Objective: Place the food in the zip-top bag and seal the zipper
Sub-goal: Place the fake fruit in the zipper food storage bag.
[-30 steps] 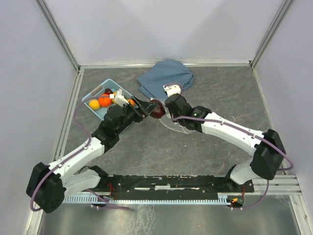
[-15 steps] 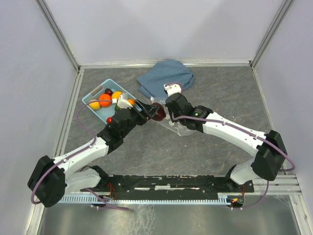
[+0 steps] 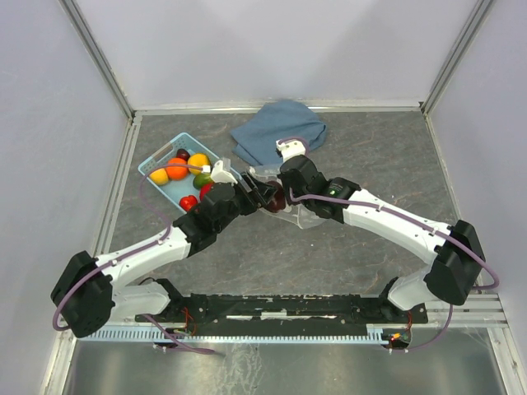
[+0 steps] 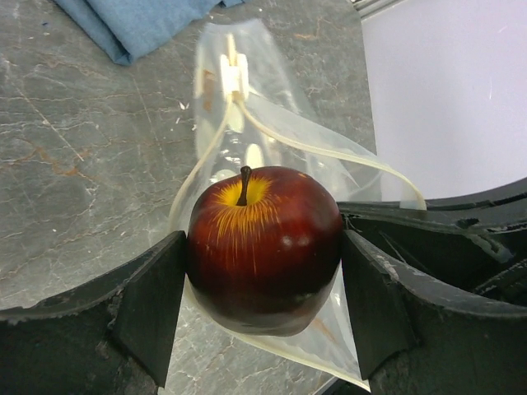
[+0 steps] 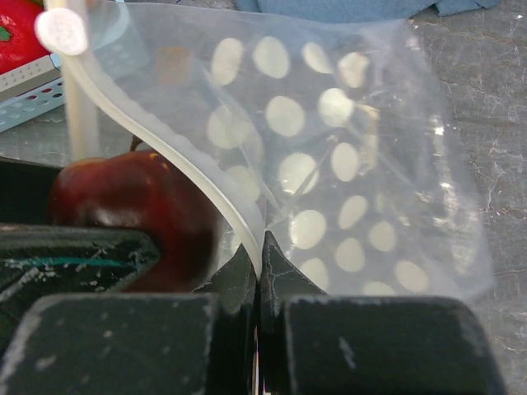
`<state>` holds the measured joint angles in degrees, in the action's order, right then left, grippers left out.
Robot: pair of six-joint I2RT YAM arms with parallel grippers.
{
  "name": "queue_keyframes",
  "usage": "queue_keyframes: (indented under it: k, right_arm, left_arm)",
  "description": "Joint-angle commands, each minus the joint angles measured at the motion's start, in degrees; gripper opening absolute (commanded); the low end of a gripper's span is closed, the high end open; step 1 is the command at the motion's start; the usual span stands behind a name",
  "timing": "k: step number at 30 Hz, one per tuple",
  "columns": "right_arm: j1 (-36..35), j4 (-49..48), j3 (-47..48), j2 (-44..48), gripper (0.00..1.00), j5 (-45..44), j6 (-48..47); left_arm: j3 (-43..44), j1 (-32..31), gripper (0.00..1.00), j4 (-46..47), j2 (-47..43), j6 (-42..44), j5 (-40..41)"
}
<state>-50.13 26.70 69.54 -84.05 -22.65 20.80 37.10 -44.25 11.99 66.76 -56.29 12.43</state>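
Note:
My left gripper (image 4: 262,284) grips a dark red toy apple (image 4: 263,239) and holds it at the open mouth of the clear dotted zip-top bag (image 4: 272,148), just above its lower lip. My right gripper (image 5: 262,263) is shut on the bag's upper zipper edge (image 5: 206,185) and holds the mouth open; the apple (image 5: 132,214) shows behind the plastic there. In the top view the two grippers meet around the apple (image 3: 273,197) at the bag (image 3: 300,216). More toy fruits (image 3: 177,171) lie in the light-blue basket (image 3: 148,164).
A folded blue cloth (image 3: 278,127) lies just behind the bag. A red fruit (image 3: 188,202) lies in the basket at its near edge. Metal frame rails and walls bound the table on three sides.
My left gripper has lowered the apple a little at the bag's mouth. My right gripper has kept its hold on the bag edge.

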Motion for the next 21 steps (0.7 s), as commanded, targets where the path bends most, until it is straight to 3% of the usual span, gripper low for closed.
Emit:
queue_keyframes:
  k: [1, 8, 21]
  right_arm:
    - [-0.06, -2.86, 1.35, 2.35, 0.02, 0.03, 0.82]
    - [0.03, -2.8, 0.7, 2.73, 0.02, -0.91, 1.04]
    - [1.19, -0.59, 0.52, 5.28, 0.02, -6.49, -1.73]
  left_arm:
    - [3.69, -0.73, 0.8, -0.18, -0.06, 3.17, 1.69]
    - [6.72, -0.71, 0.96, -4.52, -0.9, 4.22, 1.05]
    - [14.22, -0.09, 1.0, -23.17, -7.34, 13.38, 6.37]
